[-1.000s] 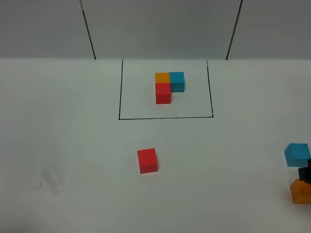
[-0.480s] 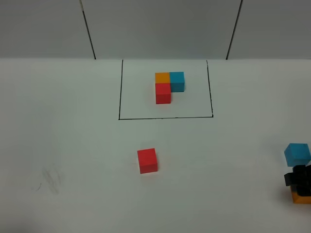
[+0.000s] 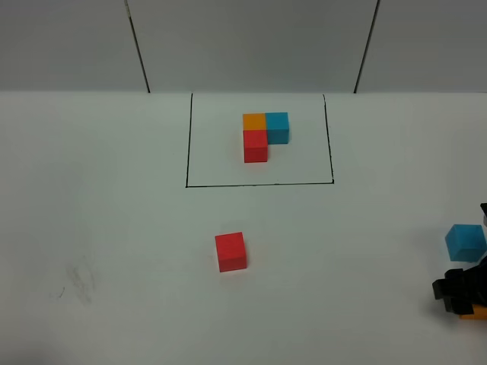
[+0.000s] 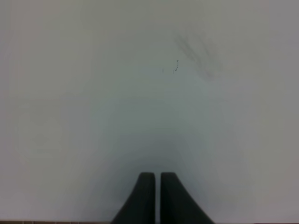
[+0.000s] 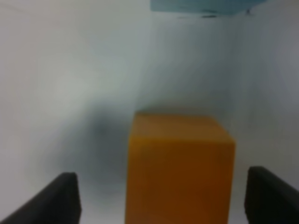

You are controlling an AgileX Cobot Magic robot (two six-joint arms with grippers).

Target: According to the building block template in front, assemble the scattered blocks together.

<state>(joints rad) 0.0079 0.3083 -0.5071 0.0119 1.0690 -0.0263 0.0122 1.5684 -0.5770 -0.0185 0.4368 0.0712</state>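
The template [image 3: 265, 135], joined orange, blue and red cubes, sits inside a black drawn rectangle at the back centre. A loose red cube [image 3: 230, 252] lies in the middle of the table. A loose light blue cube [image 3: 465, 241] lies at the far right. The loose orange cube [image 5: 180, 168] sits between my right gripper's open fingers [image 5: 160, 198]; in the high view only a sliver of it [image 3: 478, 312] shows under the right gripper [image 3: 459, 295]. The blue cube's edge [image 5: 201, 4] shows beyond it. My left gripper [image 4: 157, 193] is shut and empty over bare table.
A faint grey smudge [image 3: 78, 280] marks the table at the front left and also shows in the left wrist view [image 4: 196, 58]. Two dark vertical seams [image 3: 138, 46] run down the back wall.
My right gripper has come down and toward the front over the orange cube, covering most of it. The blue cube, red cube and template have not moved.
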